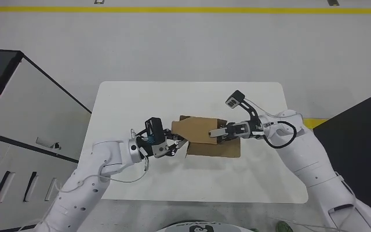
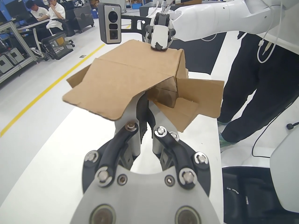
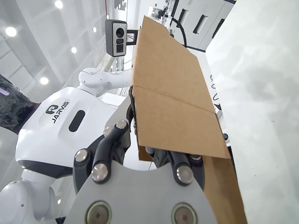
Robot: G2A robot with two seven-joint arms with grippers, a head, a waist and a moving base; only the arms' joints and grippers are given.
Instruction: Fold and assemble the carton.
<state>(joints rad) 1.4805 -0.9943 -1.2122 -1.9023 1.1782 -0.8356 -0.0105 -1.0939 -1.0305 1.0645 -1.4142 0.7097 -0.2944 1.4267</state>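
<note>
A brown carton (image 1: 203,136), partly unfolded with loose flaps, is held in the air above the middle of the white table (image 1: 133,104). My left gripper (image 1: 181,146) is at its left end. In the left wrist view that gripper (image 2: 146,108) reaches under the carton's (image 2: 130,71) near flap, and its tips are hidden there. My right gripper (image 1: 213,133) is at the carton's right side, shut on the upper edge of a panel. From the left wrist it shows as the right gripper (image 2: 159,47) pinching the far top edge. In the right wrist view the carton's (image 3: 168,89) wall runs between that gripper's (image 3: 140,129) fingers.
One wide flap (image 2: 201,99) hangs loose from the carton. A dark-framed cabinet (image 1: 23,104) stands off the table's left side and a black surface (image 1: 348,133) off its right. Bare table lies behind and in front of the carton.
</note>
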